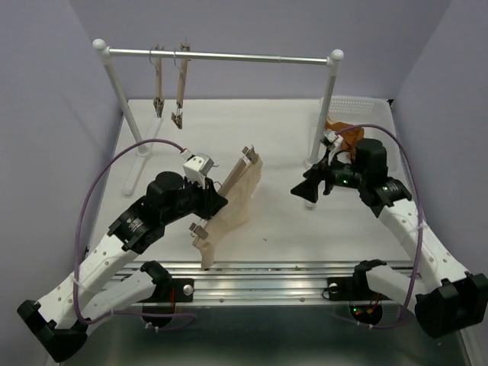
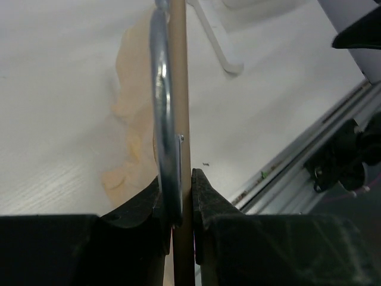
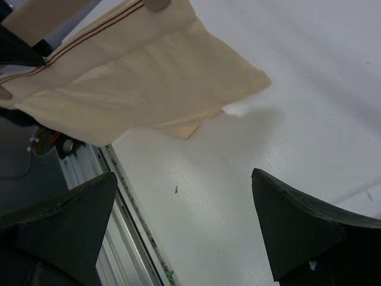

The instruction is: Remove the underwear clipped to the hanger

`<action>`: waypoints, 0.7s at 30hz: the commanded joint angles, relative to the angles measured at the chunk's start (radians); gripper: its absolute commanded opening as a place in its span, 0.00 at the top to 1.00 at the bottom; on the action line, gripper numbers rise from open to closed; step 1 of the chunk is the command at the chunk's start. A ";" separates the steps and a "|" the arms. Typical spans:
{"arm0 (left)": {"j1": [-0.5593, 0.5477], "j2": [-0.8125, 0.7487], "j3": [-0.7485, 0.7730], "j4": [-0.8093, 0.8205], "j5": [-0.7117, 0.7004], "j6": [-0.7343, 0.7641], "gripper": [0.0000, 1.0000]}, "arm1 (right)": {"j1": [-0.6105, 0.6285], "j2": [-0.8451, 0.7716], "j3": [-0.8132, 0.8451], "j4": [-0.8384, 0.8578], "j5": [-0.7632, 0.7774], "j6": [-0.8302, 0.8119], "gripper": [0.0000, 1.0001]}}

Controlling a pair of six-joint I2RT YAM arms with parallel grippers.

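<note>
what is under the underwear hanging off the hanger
Only white table shows beneath the underwear, with one tiny dark speck near its lower edge. The patch straight behind the cloth is covered, so anything lying there cannot be seen.

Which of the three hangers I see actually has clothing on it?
The hanger in the left gripper, held low and tilted, with beige underwear clipped to it. The two hangers on the rail dangle bare.
</note>
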 commanded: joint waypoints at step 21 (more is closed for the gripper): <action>-0.007 -0.176 -0.031 0.050 0.465 0.090 1.00 | 0.184 0.254 0.372 0.139 -0.478 -0.180 0.00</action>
